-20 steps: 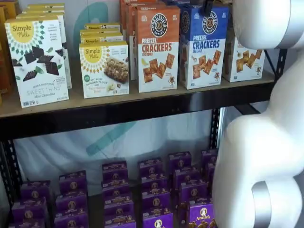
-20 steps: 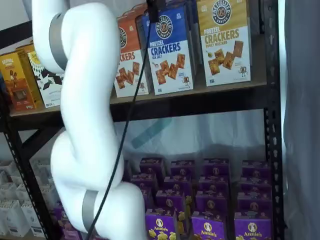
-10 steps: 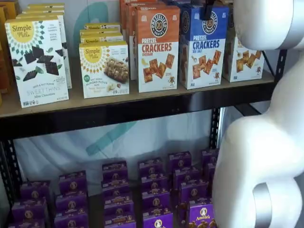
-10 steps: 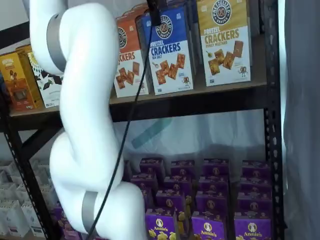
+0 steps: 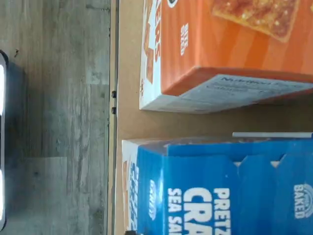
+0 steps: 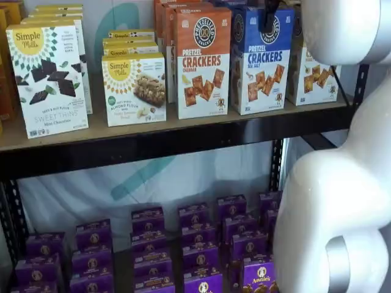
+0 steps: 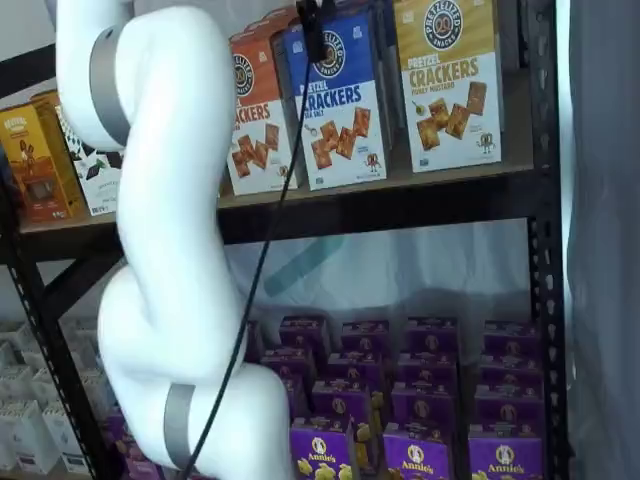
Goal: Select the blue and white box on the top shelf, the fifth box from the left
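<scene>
The blue and white box (image 6: 263, 64) stands upright on the top shelf (image 6: 153, 145), between the orange cheddar box (image 6: 203, 61) and a yellow-topped cracker box (image 6: 314, 73). It shows in both shelf views (image 7: 340, 105). My gripper (image 6: 269, 17) shows only as a black finger hanging from the view's top edge, in front of the box's blue top and round logo; the same finger with its cable shows in a shelf view (image 7: 314, 32). No gap or grip can be made out. The wrist view looks closely onto the blue box (image 5: 220, 191) and the orange box (image 5: 234, 49) on the tan board (image 5: 128, 73).
Simple Mills boxes (image 6: 49, 79) (image 6: 134, 88) stand further left on the shelf. Several purple Annie's boxes (image 6: 201, 244) fill the lower shelf. My white arm (image 6: 342, 183) (image 7: 170, 250) covers part of each shelf view. A black upright (image 7: 545, 200) stands at the shelf's right end.
The black finger has come down a little in front of the blue box's top. The arm has shifted slightly. The boxes have not moved.
</scene>
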Tool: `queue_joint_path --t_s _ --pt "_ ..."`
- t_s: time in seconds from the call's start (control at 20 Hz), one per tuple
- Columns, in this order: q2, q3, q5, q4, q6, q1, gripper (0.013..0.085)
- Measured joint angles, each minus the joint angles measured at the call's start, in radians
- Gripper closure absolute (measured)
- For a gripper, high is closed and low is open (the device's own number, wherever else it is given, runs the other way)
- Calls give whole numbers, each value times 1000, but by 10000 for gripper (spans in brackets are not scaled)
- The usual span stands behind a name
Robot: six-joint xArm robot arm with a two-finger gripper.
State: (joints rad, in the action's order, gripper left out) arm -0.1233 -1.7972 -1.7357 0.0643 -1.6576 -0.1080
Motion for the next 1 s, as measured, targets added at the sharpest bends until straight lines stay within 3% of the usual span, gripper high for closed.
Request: queue_joint_path --t_s 0.5,0.65,0.75,1.0 --pt "0 15 -4 -21 -1 5 130" --pt "1 11 -10 -12 -4 0 250" --pt "1 10 -10 -11 -5 -2 290" --pt "1 6 -13 -8 -7 -5 290"
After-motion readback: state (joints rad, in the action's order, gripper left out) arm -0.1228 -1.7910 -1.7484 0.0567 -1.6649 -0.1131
